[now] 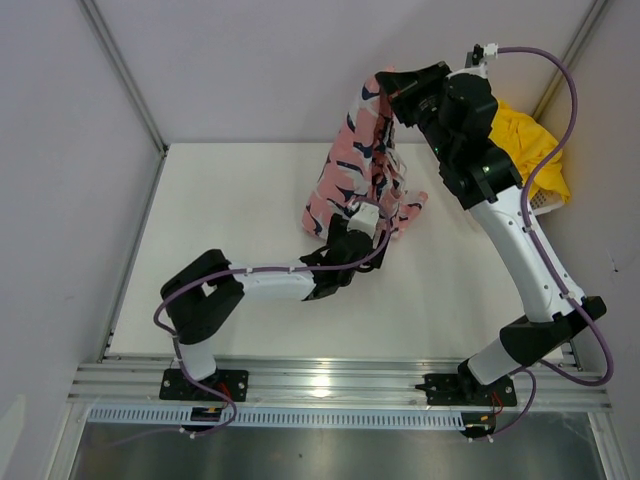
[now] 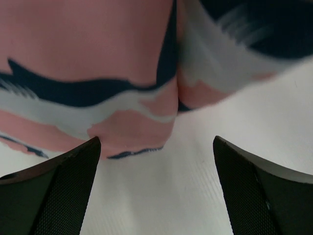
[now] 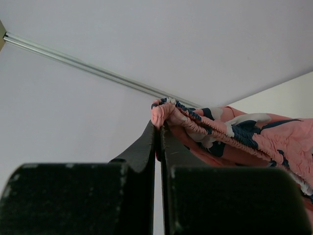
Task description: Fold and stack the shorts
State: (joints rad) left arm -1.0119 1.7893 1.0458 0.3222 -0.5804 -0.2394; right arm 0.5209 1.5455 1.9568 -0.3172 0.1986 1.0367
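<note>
Hanging at 12 o'clock: pink shorts (image 1: 350, 175), judged light, limp; waistband pinched in closed right gripper (image 3: 159, 131). Left gripper (image 2: 155, 143) open, empty, beside hem; grip hem corner next. Yellow shorts (image 1: 530, 150) at 2 o'clock.

- Type of place: robotics lab test cell, fitted out for machines rather than as a room to live or trade in.
- Enclosure: plain pale lilac panels (image 1: 250, 60) on three sides, joined by bare aluminium struts (image 1: 120, 70). The right wrist view shows the same panel and strut.
- Work area: one flat white surface (image 1: 230, 200) filling the floor of the cell.
- Mounting: ribbed aluminium rail (image 1: 340, 375) along the near edge, with a slotted white cable duct (image 1: 330, 415) in front of it.
- Machinery: left arm (image 1: 275, 287) and right arm (image 1: 525, 255), black and white, fixed to the rail on black base plates (image 1: 205, 385).
- Wiring: exposed purple cables (image 1: 575, 100) looped along each arm.
</note>
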